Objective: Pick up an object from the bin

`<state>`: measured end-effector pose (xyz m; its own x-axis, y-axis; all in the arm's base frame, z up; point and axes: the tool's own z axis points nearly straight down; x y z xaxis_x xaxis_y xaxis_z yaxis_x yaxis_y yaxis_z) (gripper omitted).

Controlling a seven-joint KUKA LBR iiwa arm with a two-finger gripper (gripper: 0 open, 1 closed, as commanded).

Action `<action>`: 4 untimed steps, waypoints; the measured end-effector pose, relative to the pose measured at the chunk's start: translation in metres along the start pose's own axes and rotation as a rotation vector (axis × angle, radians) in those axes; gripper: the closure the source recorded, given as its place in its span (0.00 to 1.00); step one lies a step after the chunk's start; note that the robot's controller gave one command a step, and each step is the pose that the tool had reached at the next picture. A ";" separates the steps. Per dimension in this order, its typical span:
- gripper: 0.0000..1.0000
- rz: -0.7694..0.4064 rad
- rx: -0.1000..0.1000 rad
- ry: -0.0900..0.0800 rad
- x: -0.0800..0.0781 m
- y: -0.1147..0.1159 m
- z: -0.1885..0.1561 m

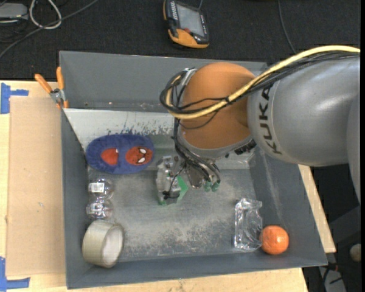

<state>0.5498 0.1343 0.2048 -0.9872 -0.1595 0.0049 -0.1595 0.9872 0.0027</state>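
Note:
My gripper [196,175] hangs low over the middle of the bin, just below the arm's orange cover. Right at its left side is one of its own fingers, clear grey with a green tip. A blue oval plush with two red spots [118,154] lies to the left by the back wall.
A roll of tape [102,243] lies in the near left corner, with a crumpled clear plastic piece [99,198] above it. A clear wrapper [247,224] and an orange ball [274,239] sit at the near right. The arm covers the bin's back right.

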 end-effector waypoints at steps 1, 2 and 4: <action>1.00 0.217 0.002 0.011 0.080 -0.031 0.019; 1.00 -0.026 -0.002 -0.010 -0.003 -0.010 -0.025; 1.00 -0.123 -0.002 -0.004 -0.047 -0.059 0.012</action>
<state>0.6059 0.0840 0.1920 -0.9603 -0.2790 0.0001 -0.2790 0.9603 0.0052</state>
